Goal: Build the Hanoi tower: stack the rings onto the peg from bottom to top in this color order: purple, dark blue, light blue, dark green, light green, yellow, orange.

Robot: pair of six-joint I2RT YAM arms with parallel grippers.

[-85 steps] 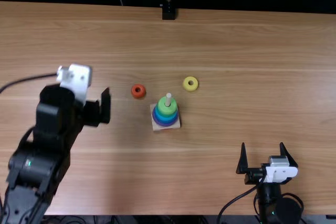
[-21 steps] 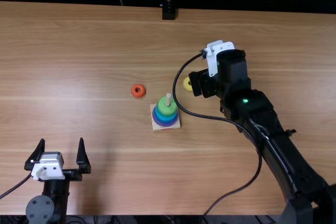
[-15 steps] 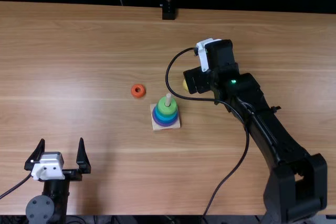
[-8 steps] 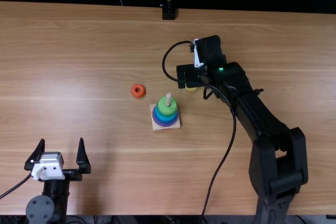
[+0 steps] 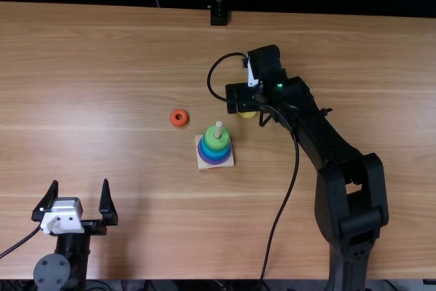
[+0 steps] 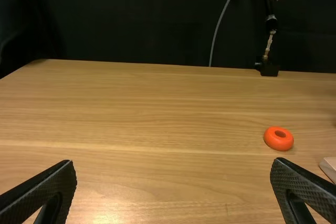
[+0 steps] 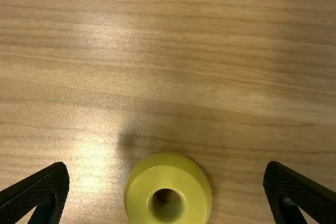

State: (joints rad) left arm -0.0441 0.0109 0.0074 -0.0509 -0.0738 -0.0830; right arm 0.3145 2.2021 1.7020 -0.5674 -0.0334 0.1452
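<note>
In the top view my right gripper (image 5: 238, 100) is over the yellow ring (image 5: 248, 114), covering most of it. Seen from the right wrist, the open right gripper (image 7: 166, 190) has the yellow ring (image 7: 168, 192) lying on the table between its spread fingers, untouched. The left gripper (image 5: 78, 202) stands open near the near-left edge; its own view shows the left gripper (image 6: 173, 190) with nothing held. Left of the right gripper lies the orange ring (image 5: 179, 118), also in the left wrist view as an orange ring (image 6: 279, 138). The peg (image 5: 218, 129) holds rings, a green ring (image 5: 216, 140) uppermost.
A pale square base (image 5: 205, 164) carries the ring stack mid-table, close to the right gripper. The right arm's black cable (image 5: 294, 175) loops beside it toward the near edge. A black stand (image 5: 219, 16) is at the table's far edge.
The left arm has withdrawn to the near-left edge. The right arm has come in from the near-right, swinging left over the yellow ring, its movement small in the last half second.
</note>
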